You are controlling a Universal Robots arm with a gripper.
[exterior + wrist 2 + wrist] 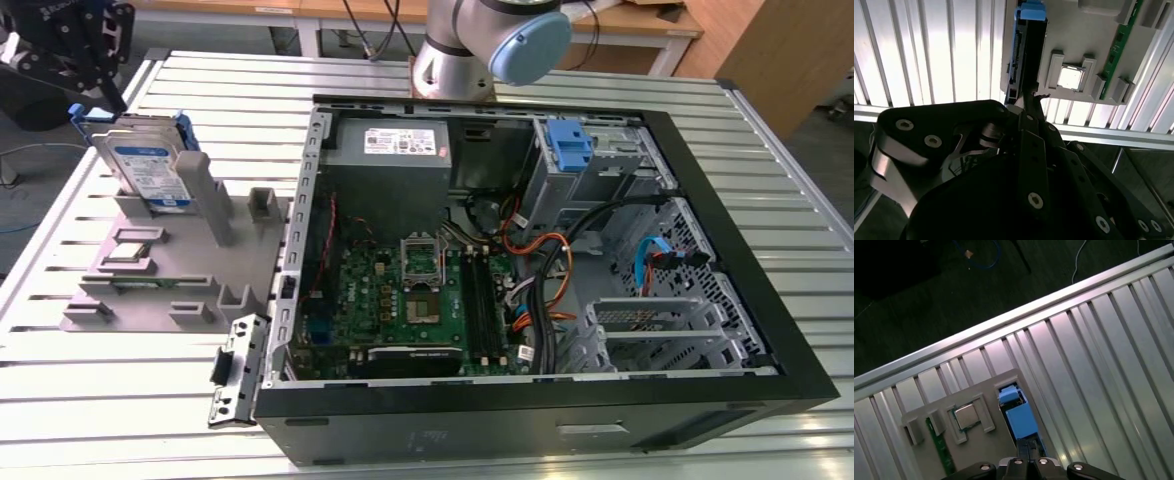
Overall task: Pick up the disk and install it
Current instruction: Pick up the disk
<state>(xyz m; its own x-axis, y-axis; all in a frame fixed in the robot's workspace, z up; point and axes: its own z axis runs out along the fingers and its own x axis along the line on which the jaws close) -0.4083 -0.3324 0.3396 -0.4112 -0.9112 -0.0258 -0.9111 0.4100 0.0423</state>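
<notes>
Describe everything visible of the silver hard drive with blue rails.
The flat silver metal hard drive stands upright on edge in the grey plastic holder, at the exterior view's left, apart from the open black computer case. A white-and-blue label is on its face; blue plastic rails run along its edges.

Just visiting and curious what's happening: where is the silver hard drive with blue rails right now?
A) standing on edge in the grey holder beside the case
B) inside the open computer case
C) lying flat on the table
A: the disk stands on edge in the grey holder, outside the computer case, on the exterior view's left.
</notes>
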